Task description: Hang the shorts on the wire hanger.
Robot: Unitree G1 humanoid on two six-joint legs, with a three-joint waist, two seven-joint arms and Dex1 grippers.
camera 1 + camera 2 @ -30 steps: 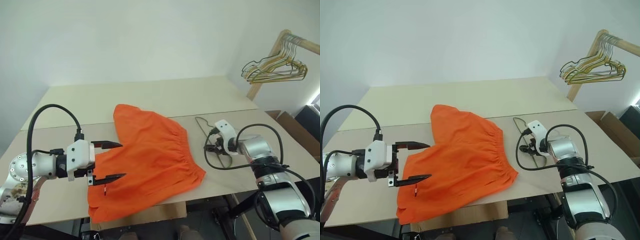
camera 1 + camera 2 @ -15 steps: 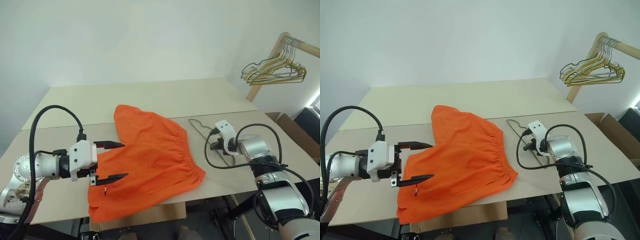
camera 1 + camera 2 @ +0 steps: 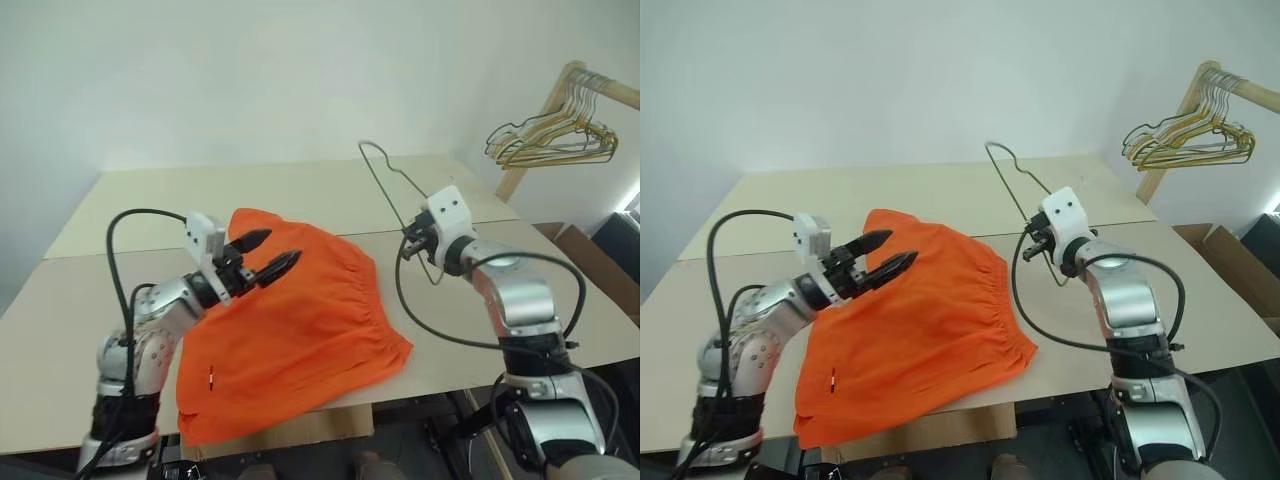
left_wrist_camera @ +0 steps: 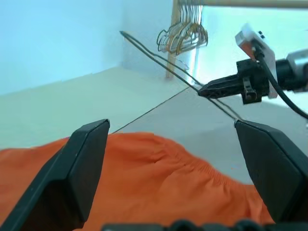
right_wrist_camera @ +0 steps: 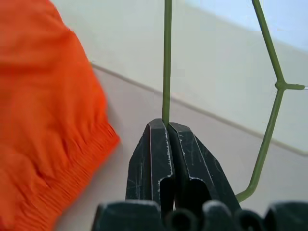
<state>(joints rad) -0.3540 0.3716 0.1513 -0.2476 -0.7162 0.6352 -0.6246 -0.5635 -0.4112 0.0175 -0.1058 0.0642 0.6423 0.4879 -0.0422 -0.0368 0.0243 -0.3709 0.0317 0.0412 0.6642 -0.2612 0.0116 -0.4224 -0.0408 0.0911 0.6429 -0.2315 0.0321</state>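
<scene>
While the shorts (image 3: 290,320) lie flat on the table (image 3: 130,200), you have the wire hanger (image 3: 388,190) pinched by one wire in the right gripper (image 5: 167,126), raised clear of the surface, probably so fabric can be fed through. Your left gripper (image 3: 262,255) hovers over the shorts' far edge, jaws spread wide and empty, forearm angled forward.
</scene>
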